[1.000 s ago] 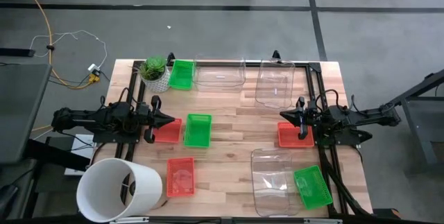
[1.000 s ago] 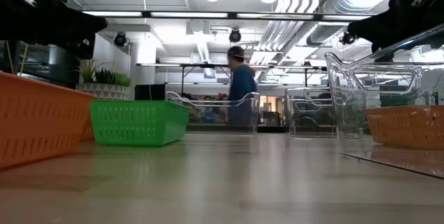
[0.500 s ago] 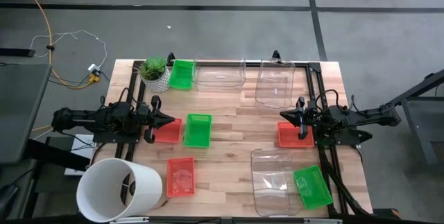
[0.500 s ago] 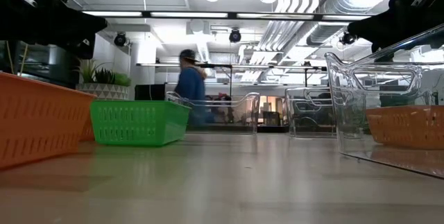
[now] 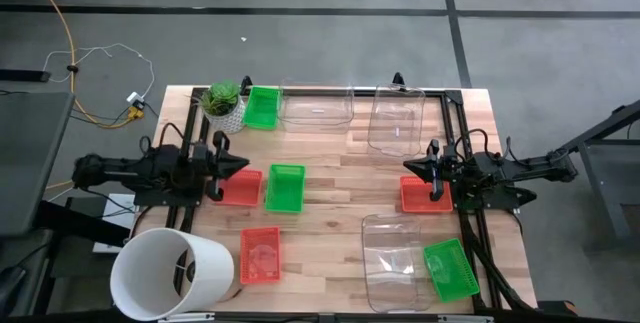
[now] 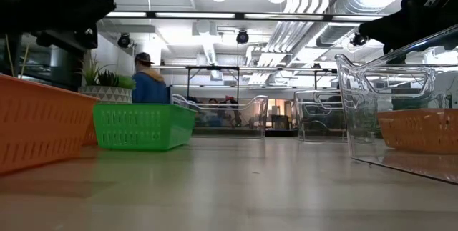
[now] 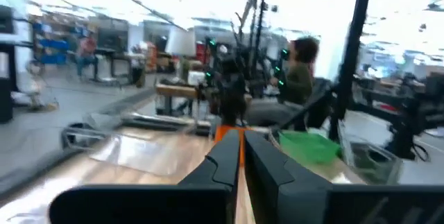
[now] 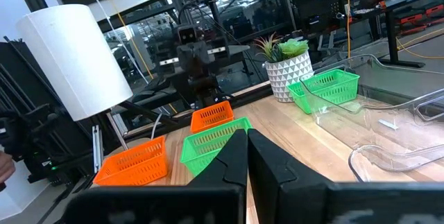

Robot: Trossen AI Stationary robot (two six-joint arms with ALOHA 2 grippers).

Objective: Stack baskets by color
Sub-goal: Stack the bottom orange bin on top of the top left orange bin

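Observation:
Red baskets (image 5: pixel 241 189) (image 5: pixel 260 255) (image 5: pixel 420 196), green baskets (image 5: pixel 285 187) (image 5: pixel 262 107) (image 5: pixel 450 269) and clear tubs (image 5: pixel 318 106) (image 5: pixel 397 123) (image 5: pixel 390 261) rest flat on the wooden table, each by itself. My left gripper (image 5: pixel 245 169) (image 7: pixel 241 156) hangs shut above the far edge of the left red basket and touches nothing. My right gripper (image 5: pixel 406 167) (image 8: pixel 247 153) hangs shut above the far left corner of the right red basket, also touching nothing.
A big white bucket (image 5: pixel 170 273) lies at the near left corner. A small plant in a white pot (image 5: pixel 223 103) stands at the far left. Bare wood shows in the table's middle (image 5: pixel 340 178). A person (image 6: pixel 147 81) is in the room beyond the table.
My left gripper has tipped its fingers upward and stays over the left red basket. The person in the room behind has walked toward the low picture's left. The baskets have not moved.

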